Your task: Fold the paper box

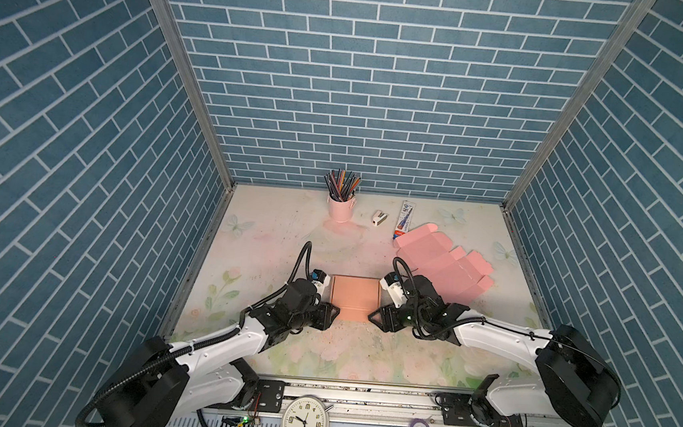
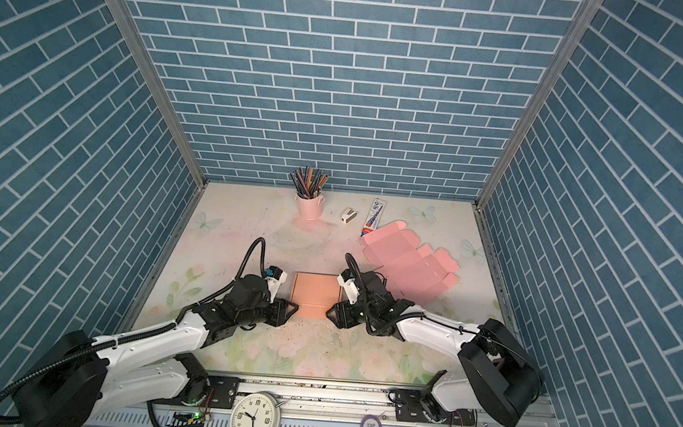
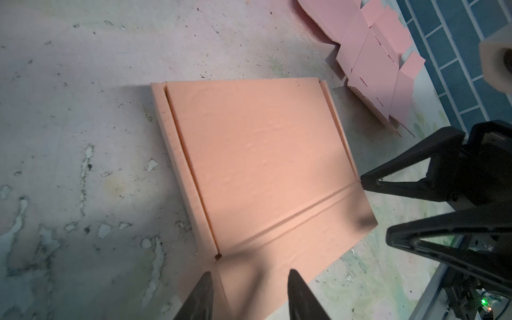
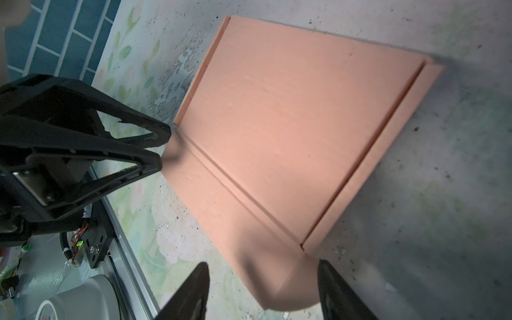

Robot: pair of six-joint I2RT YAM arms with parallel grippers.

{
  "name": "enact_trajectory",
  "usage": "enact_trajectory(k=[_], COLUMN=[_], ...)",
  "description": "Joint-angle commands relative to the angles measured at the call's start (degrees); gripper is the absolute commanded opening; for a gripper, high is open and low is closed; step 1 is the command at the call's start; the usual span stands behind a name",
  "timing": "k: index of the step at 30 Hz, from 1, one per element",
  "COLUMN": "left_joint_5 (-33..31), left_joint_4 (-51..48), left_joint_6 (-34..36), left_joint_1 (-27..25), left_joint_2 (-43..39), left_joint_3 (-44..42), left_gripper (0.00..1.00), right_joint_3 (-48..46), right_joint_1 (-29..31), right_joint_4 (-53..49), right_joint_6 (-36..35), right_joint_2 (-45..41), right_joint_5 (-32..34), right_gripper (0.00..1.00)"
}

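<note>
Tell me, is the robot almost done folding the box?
Nearly. On the orange box the side strips look folded and the top lies flat. The left end effector and right end effector stand open at the corners of the front flap. That flap sticks out, not yet tucked.

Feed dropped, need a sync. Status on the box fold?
Left gripper and right gripper: jaws open, at the near flap's corners. Paper box on the table, unheld. Nothing blocking; pink blanks lie apart.

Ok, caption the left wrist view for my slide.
Left gripper open at one flap corner of the box, right gripper open at the other, blanks lying flat beyond.
</note>
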Motion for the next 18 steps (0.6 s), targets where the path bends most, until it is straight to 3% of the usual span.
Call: enact_trajectory(k=[1, 18], left_joint_5=[0.44, -1.21], left_joint_4=[2.86, 3.40], left_joint_6=[-1.09, -2.85], left_joint_1=[-0.91, -2.84], left_joint_2=[0.85, -1.25], left_joint_3=[-1.24, -1.68], left_gripper=[0.45, 0.47], right_joint_3=[-0.52, 0.02], right_joint_1=[0.68, 1.43], right_joint_4=[1.66, 2.78], right_joint_6=[1.74, 2.16], right_joint_2=[1.26, 2.17], right_joint_5=[-0.80, -1.03], right_gripper=[0.63, 0.59])
